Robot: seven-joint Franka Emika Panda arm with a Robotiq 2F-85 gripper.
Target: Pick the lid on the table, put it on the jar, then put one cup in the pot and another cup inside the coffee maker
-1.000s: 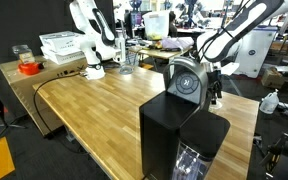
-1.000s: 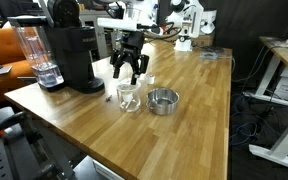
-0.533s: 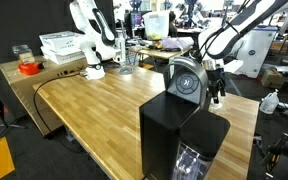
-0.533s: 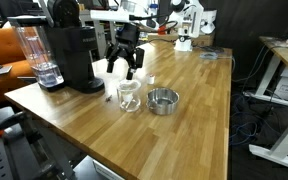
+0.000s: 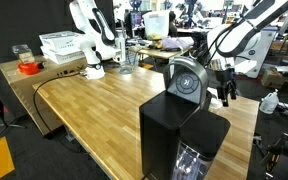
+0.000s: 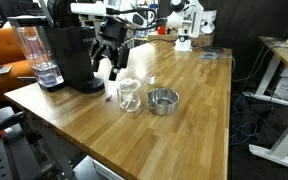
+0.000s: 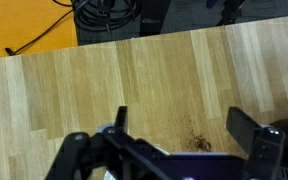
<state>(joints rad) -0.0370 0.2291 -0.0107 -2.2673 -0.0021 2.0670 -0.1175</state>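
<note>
Gripper (image 6: 110, 62) higher, nearer coffee maker (image 6: 72, 55)

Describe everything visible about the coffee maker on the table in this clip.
The coffee maker is a tall black boxy machine with a rounded grey-silver head bearing a dark circular face. A clear container is at its side. It stands upright on the wooden table, near one corner. The open gripper hangs close beside it; whether it touches cannot be told.
</note>
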